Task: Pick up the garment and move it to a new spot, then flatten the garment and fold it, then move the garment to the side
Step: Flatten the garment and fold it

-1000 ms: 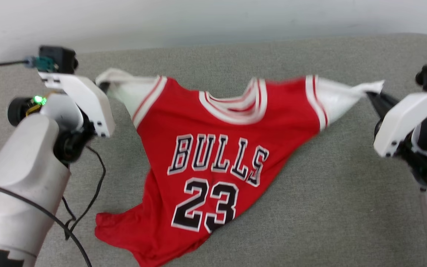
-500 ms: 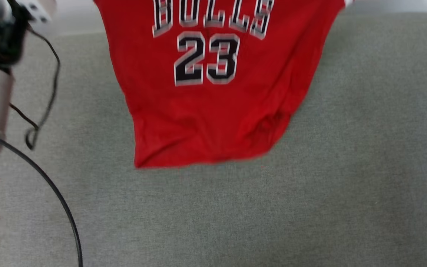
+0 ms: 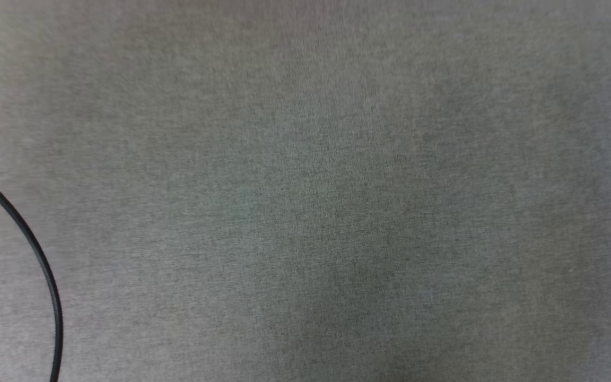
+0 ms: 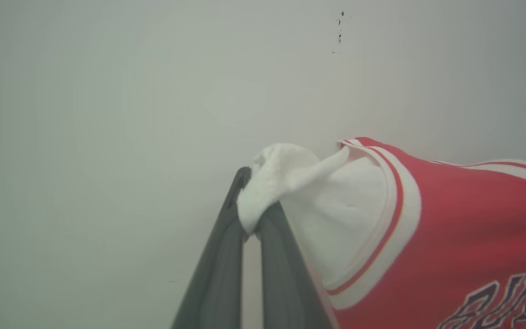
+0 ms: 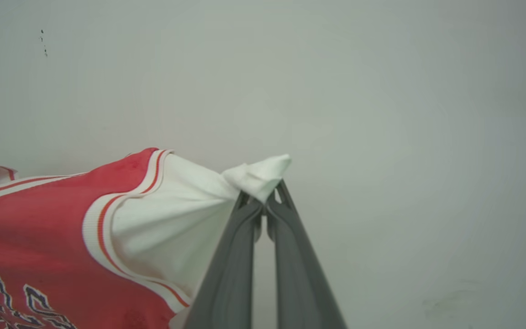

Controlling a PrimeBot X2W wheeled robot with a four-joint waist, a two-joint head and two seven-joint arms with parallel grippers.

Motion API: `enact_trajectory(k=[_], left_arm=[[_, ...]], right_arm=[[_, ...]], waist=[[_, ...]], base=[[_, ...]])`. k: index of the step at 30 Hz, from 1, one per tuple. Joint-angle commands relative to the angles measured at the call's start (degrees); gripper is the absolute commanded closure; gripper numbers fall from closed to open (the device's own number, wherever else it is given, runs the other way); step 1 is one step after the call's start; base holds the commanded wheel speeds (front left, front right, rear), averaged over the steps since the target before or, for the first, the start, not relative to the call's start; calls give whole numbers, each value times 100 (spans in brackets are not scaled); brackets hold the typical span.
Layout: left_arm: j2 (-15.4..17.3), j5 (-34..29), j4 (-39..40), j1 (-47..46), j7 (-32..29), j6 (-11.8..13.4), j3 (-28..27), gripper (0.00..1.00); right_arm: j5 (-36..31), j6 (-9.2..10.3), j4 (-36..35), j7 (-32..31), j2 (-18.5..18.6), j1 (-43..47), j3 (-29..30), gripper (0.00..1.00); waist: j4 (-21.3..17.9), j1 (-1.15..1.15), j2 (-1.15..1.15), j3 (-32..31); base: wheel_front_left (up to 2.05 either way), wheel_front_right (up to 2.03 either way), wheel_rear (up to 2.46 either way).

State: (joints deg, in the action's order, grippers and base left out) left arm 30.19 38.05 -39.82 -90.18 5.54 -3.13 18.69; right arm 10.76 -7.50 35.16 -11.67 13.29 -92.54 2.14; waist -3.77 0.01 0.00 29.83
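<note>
One garment (image 4: pixel 450 219), left gripper (image 4: pixel 250 214) clamped on one white sleeve (image 4: pixel 349 214), right gripper (image 5: pixel 264 201) clamped on the other

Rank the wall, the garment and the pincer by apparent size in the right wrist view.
1. wall: largest
2. garment: second
3. right pincer: smallest, though nearness to the camera enlarges it

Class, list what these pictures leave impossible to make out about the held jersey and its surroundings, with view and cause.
1. garment hem: both wrist views, cut by the bottom edge.
2. lettering: left wrist view, cut by bottom and right edges.
3. Sleeve ends pinched in left gripper and right gripper: wrist views, hidden between the shut jaws.
4. cable ends: head view, cut by left and bottom edges.
</note>
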Motion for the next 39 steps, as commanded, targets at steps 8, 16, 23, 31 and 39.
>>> enact_trajectory(k=[8,16,23,31,39], left_arm=[[-84,103,-355,-228,182,-146,15,100],[-321,408,-787,445,486,-331,41,100],[-454,634,-861,1811,815,-416,131,100],[-625,707,-352,3921,967,-389,-1,100],[-900,406,790,6196,976,-117,-646,100]], right_arm=[[74,3,468,327,-168,-247,-277,100],[514,3,813,506,-118,459,-880,100],[1019,3,801,626,37,1852,-1438,100],[1567,2,588,767,129,3905,-1759,100],[2005,2,276,945,203,5657,-1739,100]], waist=[[-83,-1,0,638],[4,-1,0,619],[92,-1,0,132],[137,-1,0,-673],[202,-1,0,-1465]], base=[[0,0,0],[0,0,0],[0,0,0],[0,0,0],[0,0,0]])
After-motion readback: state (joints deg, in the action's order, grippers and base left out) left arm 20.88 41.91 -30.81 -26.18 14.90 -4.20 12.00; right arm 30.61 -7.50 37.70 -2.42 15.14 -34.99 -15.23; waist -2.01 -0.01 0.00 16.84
